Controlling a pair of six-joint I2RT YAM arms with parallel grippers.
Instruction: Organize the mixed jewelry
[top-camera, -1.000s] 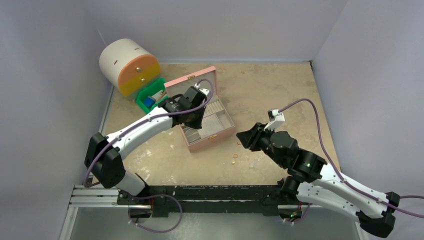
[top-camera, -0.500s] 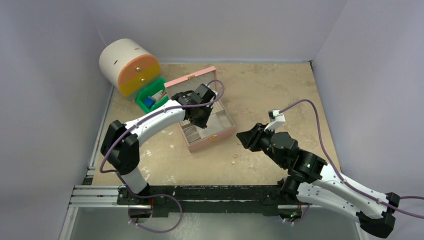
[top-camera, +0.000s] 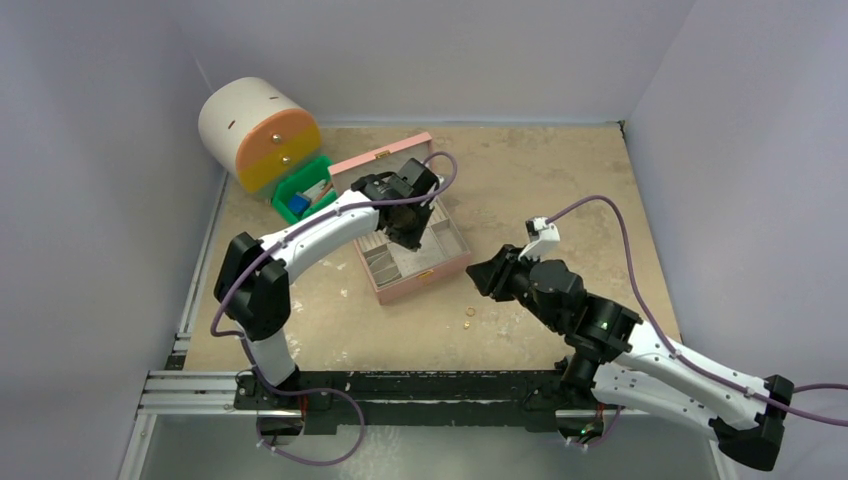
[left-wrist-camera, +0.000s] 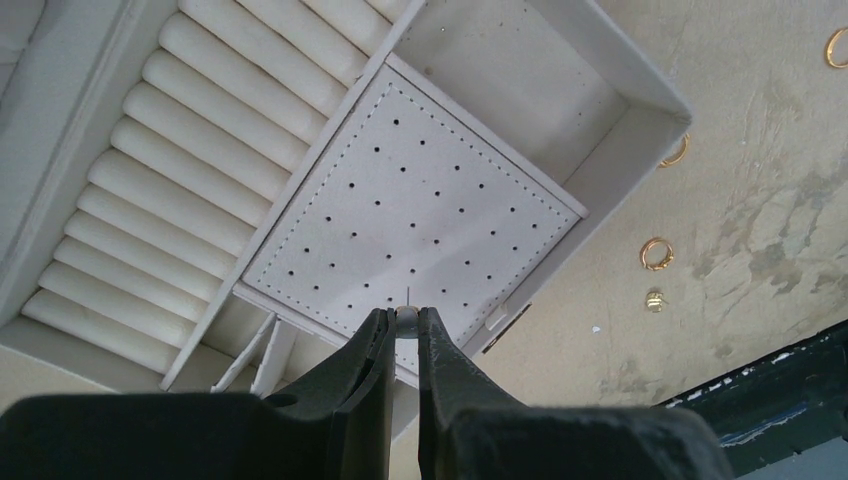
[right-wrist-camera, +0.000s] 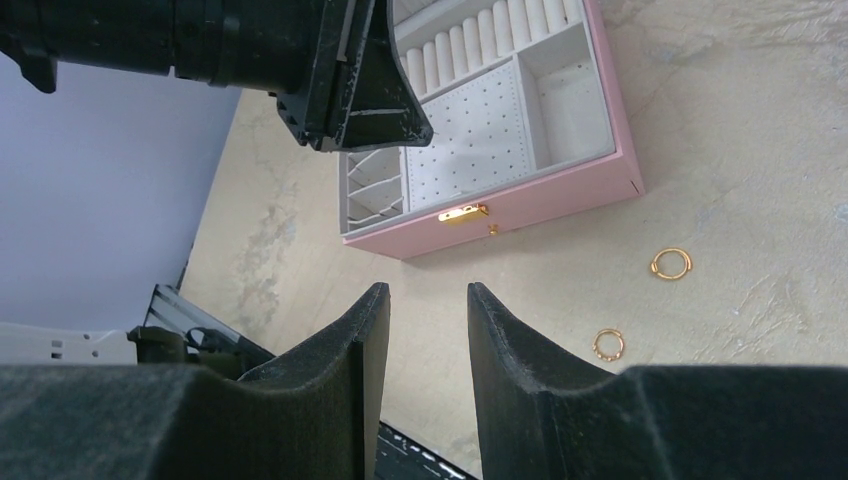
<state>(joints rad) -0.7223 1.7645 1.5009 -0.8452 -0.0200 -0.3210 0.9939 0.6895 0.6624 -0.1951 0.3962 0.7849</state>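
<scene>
Mixed jewelry (right-wrist-camera: 671, 264) lies partly on the mottled, sandy table (top-camera: 560, 180) as thin gold hoops. They are round and lie flat, so they have no long axis. Two sit ahead and to the right of the right gripper (right-wrist-camera: 428, 292), whose blunt black fingers stand apart with nothing between them. Another piece, a stud (left-wrist-camera: 407, 317) with a small pale rounded head, is pinched at the tips of the left gripper (left-wrist-camera: 406, 325), the jaws so close that only the head separates them. A hair-thin post seems to run from the head straight ahead, in line with the fingers, toward the perforated panel (left-wrist-camera: 420, 215) just beyond, a pale stitched square with rows of pinholes. Ahead and left of that gripper are padded ring rolls (left-wrist-camera: 170, 180), soft white ridges. Ahead and right is a smooth plain compartment (left-wrist-camera: 500, 70). The pink box (right-wrist-camera: 560, 205) has a gold clasp (right-wrist-camera: 462, 212) on its front.
</scene>
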